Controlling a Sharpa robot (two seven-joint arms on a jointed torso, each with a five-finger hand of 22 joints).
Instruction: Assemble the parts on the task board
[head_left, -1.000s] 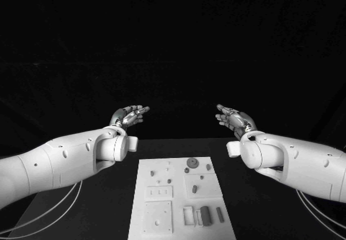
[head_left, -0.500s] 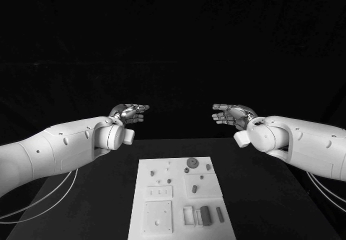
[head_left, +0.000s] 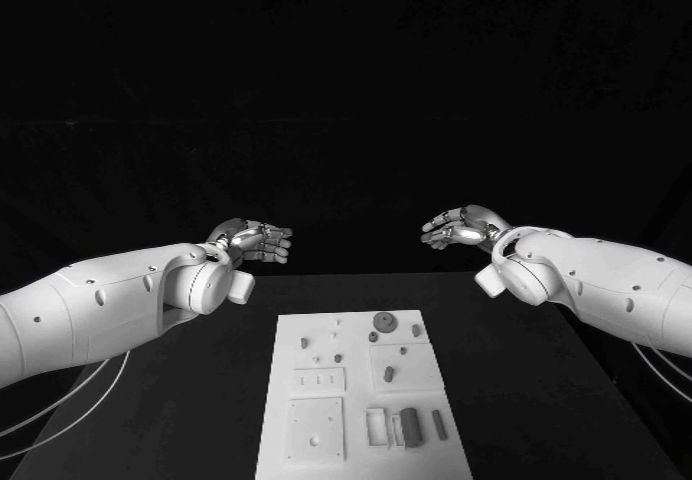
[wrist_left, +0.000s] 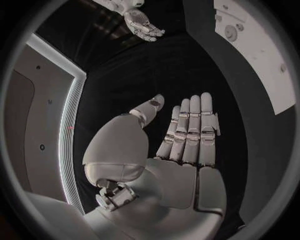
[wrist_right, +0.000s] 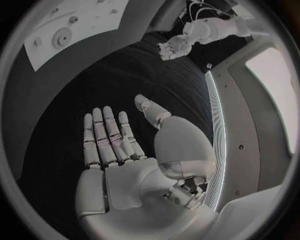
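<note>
Head view: left hand (head_left: 253, 241) and right hand (head_left: 464, 227) hanging high past far edge of table (head_left: 548, 390), both holding nothing. Task board (head_left: 361, 395) lying mid-table, long side running near edge to far edge. Parts (head_left: 410, 428) lying on it, small bar ones pointing far-near.

Left wrist view: fingers (wrist_left: 190, 130) straight, side by side, thumb apart.

Right wrist view: fingers (wrist_right: 105, 135) straight, a bit apart.

Next step, likely: lowering 1 hand slowly over 1 part, pinching its long sides.
</note>
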